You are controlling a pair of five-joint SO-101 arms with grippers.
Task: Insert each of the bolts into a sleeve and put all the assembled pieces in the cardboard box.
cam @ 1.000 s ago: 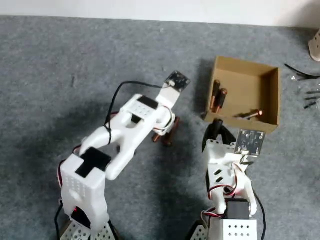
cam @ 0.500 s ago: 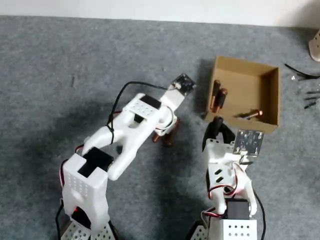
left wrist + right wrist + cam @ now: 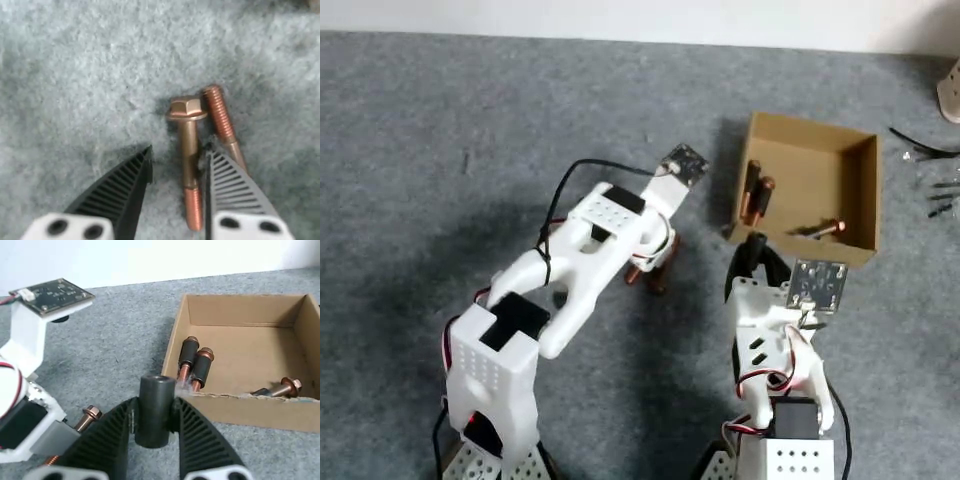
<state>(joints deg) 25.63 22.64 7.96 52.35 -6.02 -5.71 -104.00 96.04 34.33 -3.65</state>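
Beneath the left wrist in the high view, both bolts lay mostly hidden. On the carpet (image 3: 75, 75) the left gripper (image 3: 179, 152) stood open astride one bolt (image 3: 188, 135), with a second bolt (image 3: 220, 117) partly behind a finger. The right gripper (image 3: 153, 407) clamped a sleeve (image 3: 152, 390) upright beside the cardboard box (image 3: 235, 410). Over the last second the left wrist had edged boxward, while the right arm stayed put.

The bolt (image 3: 189, 155) is shiny coppery metal. The sleeve (image 3: 154, 410) is dark, dull metal. The cardboard box (image 3: 240, 412) is smooth, the carpet (image 3: 420, 120) fuzzy.
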